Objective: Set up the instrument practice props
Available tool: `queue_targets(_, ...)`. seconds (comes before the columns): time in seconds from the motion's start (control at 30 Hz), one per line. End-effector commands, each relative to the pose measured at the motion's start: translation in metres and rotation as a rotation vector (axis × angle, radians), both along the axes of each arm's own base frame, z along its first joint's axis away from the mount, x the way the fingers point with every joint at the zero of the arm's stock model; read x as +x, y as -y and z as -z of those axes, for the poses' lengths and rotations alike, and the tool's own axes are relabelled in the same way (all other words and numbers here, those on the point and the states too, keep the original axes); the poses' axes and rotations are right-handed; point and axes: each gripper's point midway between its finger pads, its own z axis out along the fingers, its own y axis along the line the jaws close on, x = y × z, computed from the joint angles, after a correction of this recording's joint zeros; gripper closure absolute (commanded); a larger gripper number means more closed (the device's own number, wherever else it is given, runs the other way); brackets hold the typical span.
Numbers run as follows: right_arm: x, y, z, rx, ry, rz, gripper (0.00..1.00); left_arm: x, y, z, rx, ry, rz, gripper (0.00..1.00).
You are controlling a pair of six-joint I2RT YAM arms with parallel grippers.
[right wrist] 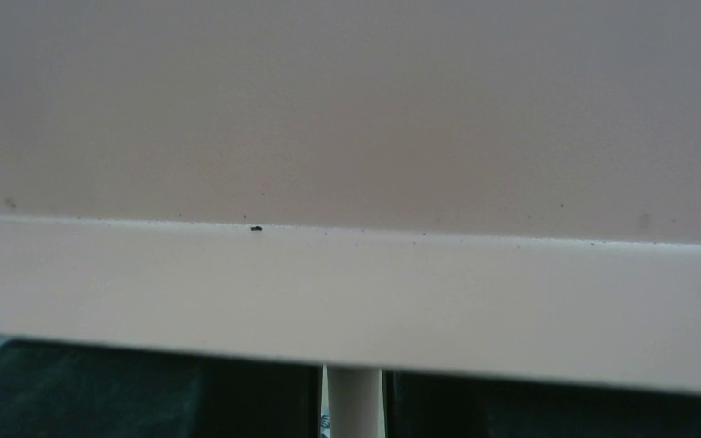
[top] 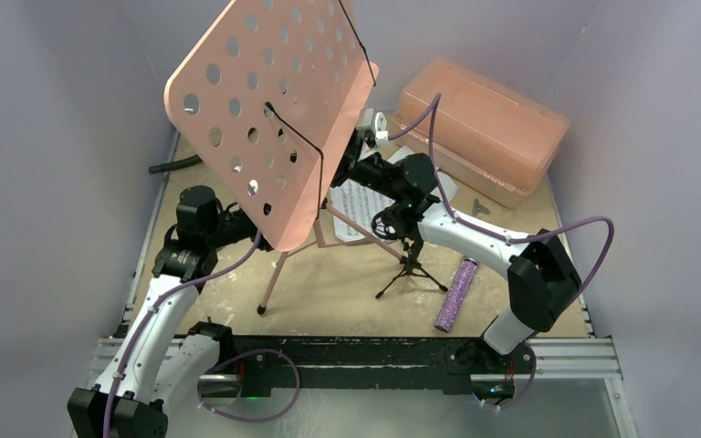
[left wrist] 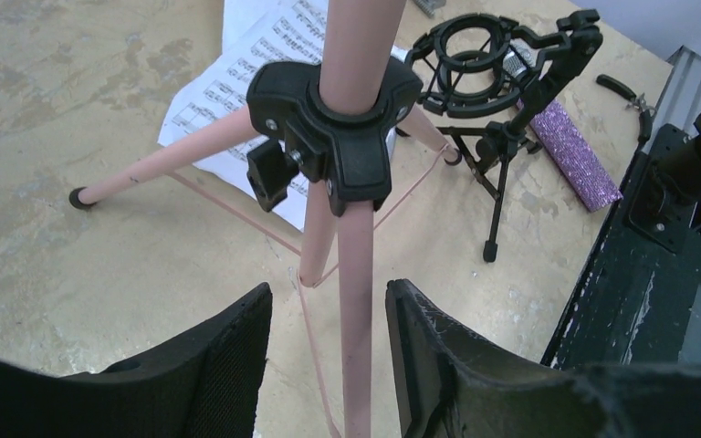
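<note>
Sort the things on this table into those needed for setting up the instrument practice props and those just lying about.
Needed: pink perforated music stand on tripod legs, white sheet-music pages, purple glitter microphone, small black tripod mic stand.
Lying about: salmon plastic box.

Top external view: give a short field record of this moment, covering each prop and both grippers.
music stand: upright on tripod, perforated desk tilted
sheet music: flat on table, partly under the tripod
mic stand: upright, right of the tripod, ring empty
microphone: lying on table, right of mic stand
left gripper: open, fingers either side of a tripod leg
right gripper: at the desk's lower lip, state unclear
</note>
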Motion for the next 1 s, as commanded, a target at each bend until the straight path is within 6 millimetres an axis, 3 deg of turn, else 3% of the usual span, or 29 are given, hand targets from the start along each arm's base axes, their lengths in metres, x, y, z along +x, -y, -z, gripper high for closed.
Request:
queue_targets(0.0,-0.039,0.053,-0.116,0.317,0.250,0.039,1.00,0.000,0.003,0.010,0.007,0.027,0.036,0.53)
queue_targets(0.23,-0.037,0.051,-0.118,0.312,0.252,0.043,1.00,0.001,0.015,0.018,0.002,0.011,0.084,0.54)
queue_targets(0.37,-0.037,0.050,-0.120,0.315,0.255,0.038,1.00,0.003,0.021,0.022,0.022,0.002,0.095,0.62)
queue_targets(0.47,-0.038,0.050,-0.125,0.323,0.257,0.035,1.00,0.006,0.019,0.021,0.041,0.018,0.080,0.73)
queue_targets(0.63,-0.039,0.052,-0.136,0.341,0.271,0.033,1.00,0.016,0.010,0.020,0.095,0.052,0.026,1.00)
queue_targets(0.97,-0.033,0.051,-0.148,0.352,0.277,0.057,1.00,0.039,-0.002,0.016,0.181,0.069,-0.054,1.00)
